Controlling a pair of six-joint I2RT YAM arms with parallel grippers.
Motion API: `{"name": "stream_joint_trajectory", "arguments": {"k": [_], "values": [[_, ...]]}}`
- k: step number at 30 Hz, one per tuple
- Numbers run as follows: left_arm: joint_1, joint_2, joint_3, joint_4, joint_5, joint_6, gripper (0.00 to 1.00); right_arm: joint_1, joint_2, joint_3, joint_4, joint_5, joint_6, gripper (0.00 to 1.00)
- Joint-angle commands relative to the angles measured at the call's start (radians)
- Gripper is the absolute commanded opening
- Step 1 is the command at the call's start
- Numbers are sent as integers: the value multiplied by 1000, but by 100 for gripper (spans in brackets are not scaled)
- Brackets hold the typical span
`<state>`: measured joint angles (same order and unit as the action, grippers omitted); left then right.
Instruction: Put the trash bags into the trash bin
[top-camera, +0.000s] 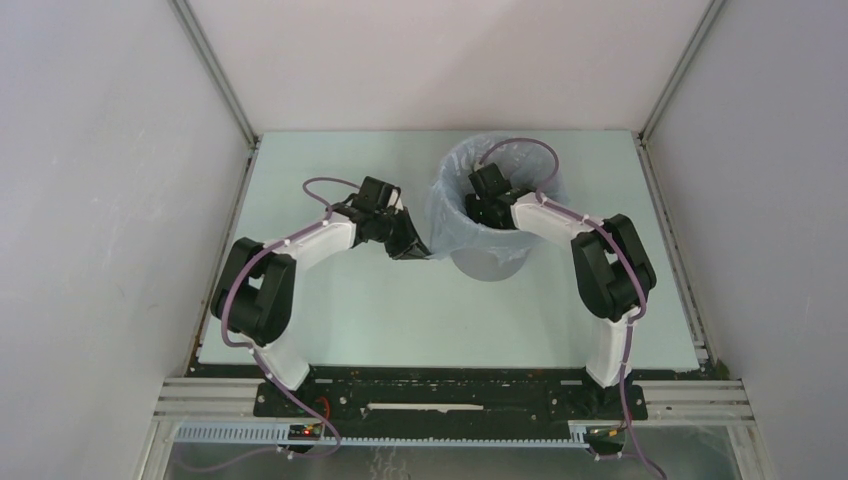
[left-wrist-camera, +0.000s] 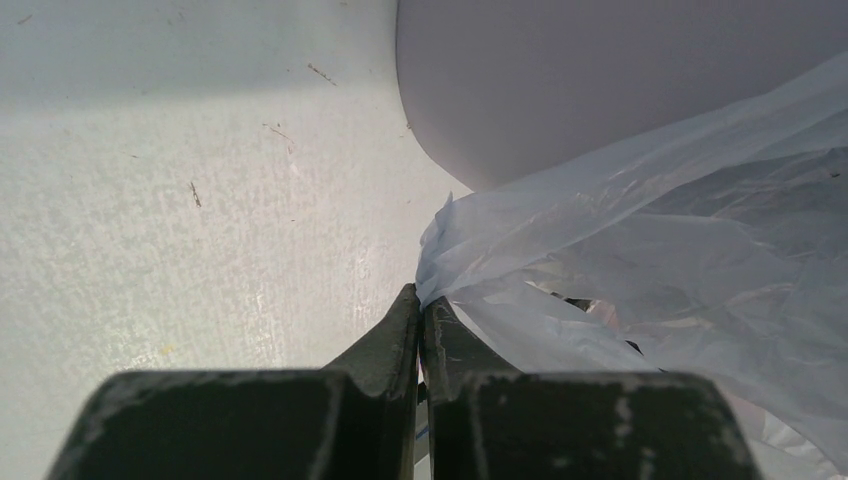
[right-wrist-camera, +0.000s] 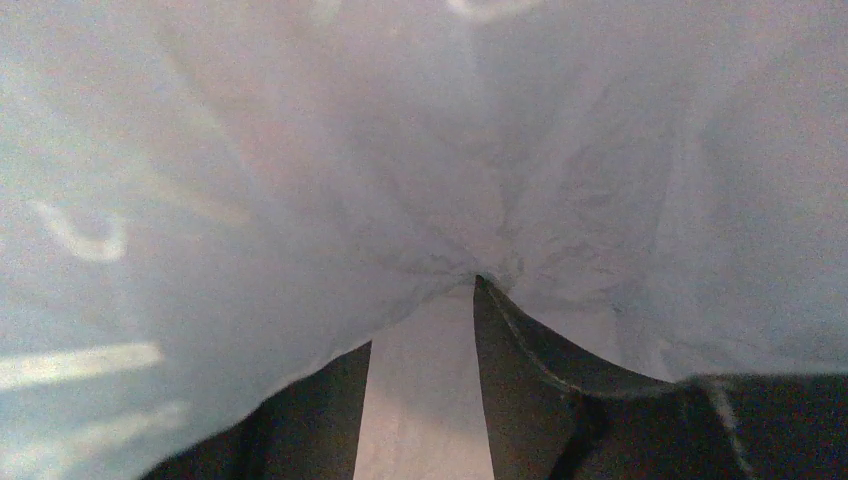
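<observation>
Working from the biggest thing down: the bench (top-camera: 330, 310) is pale and flat and lies under both claws. The bin (top-camera: 490, 268) stands upright on it, just to the right of my left claw (top-camera: 412, 250) and all round my right claw (top-camera: 488, 200), which reaches down through its mouth. Its grey wall looks smooth and stiff. I'd guess it is light enough to skid or tip if I drag the film sideways.

The bag (top-camera: 448, 215) sits in the bin like a liner, its top spilling over the rim on the side toward the left claw. How far it covers the rim behind the right arm I cannot tell. It is thin, wrinkly, see-through film: near weightless, limp and slippery. I judge it would tear if hauled hard against the rim. The best hold is a bunched fold at the edge, not a single flat layer.

In the left wrist view, the left claw is pressed together on just such a gathered corner, held at its very tips, with the bin wall beyond. In the right wrist view, the right claw's jaws are spread with a gap between them, pinching nothing. Film drapes over and ahead of the tips, which seem to press it into the bin.
</observation>
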<state>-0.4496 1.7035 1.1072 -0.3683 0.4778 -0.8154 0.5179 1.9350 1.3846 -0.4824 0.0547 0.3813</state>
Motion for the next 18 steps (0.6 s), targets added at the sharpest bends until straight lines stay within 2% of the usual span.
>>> {"name": "stream_joint_trajectory", "arguments": {"k": [1, 10, 18], "values": [[-4, -3, 51, 0, 0, -6, 8, 2, 48, -24, 42, -5, 17, 52], [-4, -5, 55, -1, -8, 6, 10, -4, 4, -9, 8, -44, 12, 67], [-5, -13, 26, -1, -18, 27, 10, -12, -103, 133, -229, -110, 33, 72]]}}
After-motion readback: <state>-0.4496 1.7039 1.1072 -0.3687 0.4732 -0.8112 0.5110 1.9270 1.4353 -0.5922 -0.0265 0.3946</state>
